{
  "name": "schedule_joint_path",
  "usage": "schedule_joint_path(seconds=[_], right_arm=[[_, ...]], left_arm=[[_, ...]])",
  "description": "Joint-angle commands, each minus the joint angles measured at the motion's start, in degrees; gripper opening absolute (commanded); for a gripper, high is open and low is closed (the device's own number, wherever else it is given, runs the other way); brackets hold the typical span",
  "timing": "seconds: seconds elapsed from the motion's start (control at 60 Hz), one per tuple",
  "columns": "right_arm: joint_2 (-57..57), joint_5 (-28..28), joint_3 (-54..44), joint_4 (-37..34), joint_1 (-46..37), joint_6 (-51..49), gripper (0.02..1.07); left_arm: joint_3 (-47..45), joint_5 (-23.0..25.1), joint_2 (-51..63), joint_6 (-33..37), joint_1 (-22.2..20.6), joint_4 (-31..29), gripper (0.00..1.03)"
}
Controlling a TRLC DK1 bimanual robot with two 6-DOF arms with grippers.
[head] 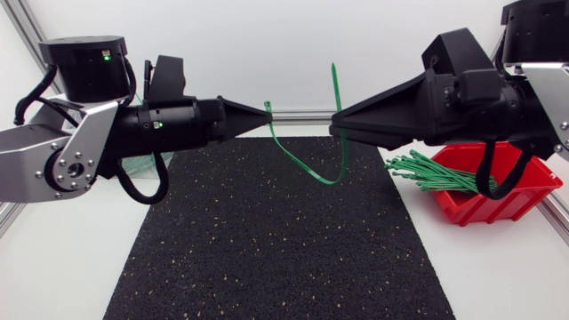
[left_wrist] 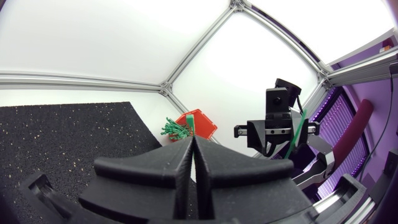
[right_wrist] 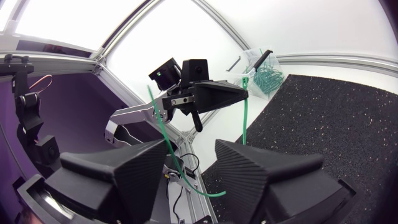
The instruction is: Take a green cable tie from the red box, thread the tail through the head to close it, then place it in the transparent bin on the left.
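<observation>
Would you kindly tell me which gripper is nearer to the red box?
Right. The right gripper is above the mat edge beside the red box; the left gripper is further away, beyond it.

My left arm [head: 62, 151]: silver-grey link, screw-ringed round hub, black drum joint with green light, looped black cable. My right arm [head: 544, 84]: pale link, black joints, hanging black cable. My left gripper [head: 265, 110] and right gripper [head: 336, 120]: matte black wedges.

Left gripper [left_wrist: 193, 139] pinches a green cable tie [left_wrist: 190, 126], red box [left_wrist: 203, 123] ahead.
</observation>
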Motion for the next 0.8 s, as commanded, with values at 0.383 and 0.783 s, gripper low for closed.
schedule_joint_path(seconds=[0.383, 0.783], right_arm=[[-1.9, 11.0, -4.5, -1.0, -5.6, -16.4, 1.03], [5.8, 23.9, -6.7, -0.6, -5.5, -30.7, 1.03]], left_arm=[[5.4, 2.2, 5.3, 1.1, 9.1, 0.8, 0.03], [7.0, 2.3, 0.2, 4.0, 8.8, -4.7, 0.03]])
